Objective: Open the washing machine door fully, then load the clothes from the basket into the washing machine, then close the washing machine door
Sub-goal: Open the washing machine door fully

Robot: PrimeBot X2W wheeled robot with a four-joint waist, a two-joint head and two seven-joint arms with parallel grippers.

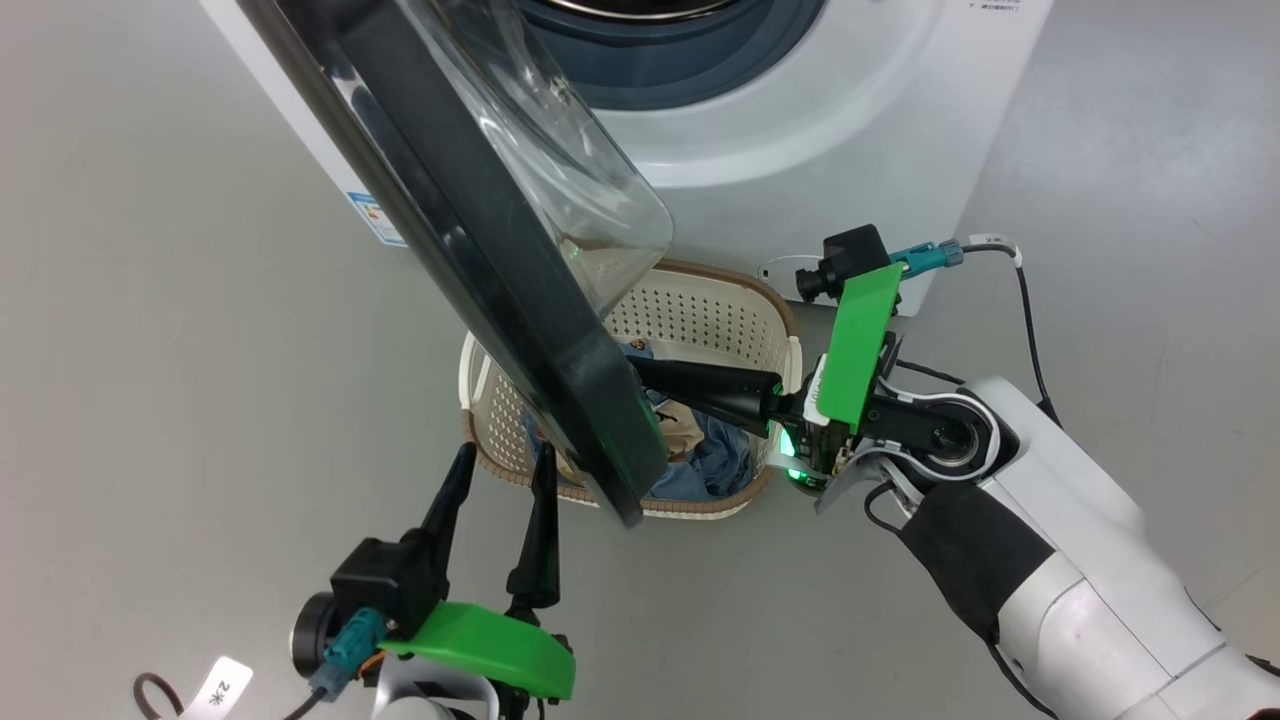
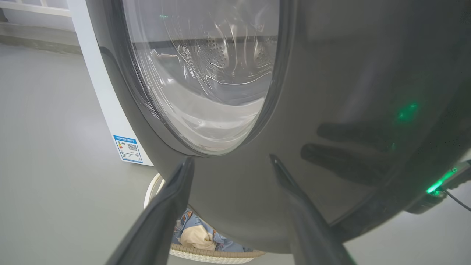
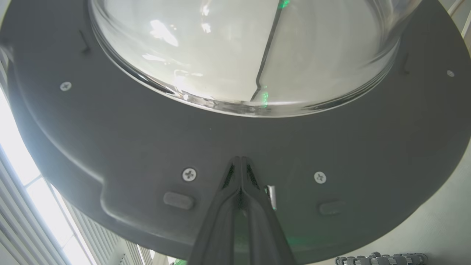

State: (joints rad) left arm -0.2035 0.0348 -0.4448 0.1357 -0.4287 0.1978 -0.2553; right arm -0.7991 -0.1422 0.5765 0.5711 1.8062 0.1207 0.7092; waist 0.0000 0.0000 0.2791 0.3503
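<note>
Fingers point(image 1: 447, 500) of L gripper point(image 1: 505, 455) spread, near washing machine door point(image 1: 470, 250); R gripper point(image 3: 241, 160) fingers pressed together, tips against door's inner rim. Door partly open, glossy black.

Black-rimmed door point(image 1: 480, 250) half-open over basket point(image 1: 700, 310)

left hand point(image 1: 505, 455): fingers spread wide | right hand point(image 3: 241, 160): fingers pressed together

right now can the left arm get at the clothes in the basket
Probably not directly: the washing machine door hangs part open over the basket, between the open left gripper and the clothes; a gap is left under its lower edge.
</note>
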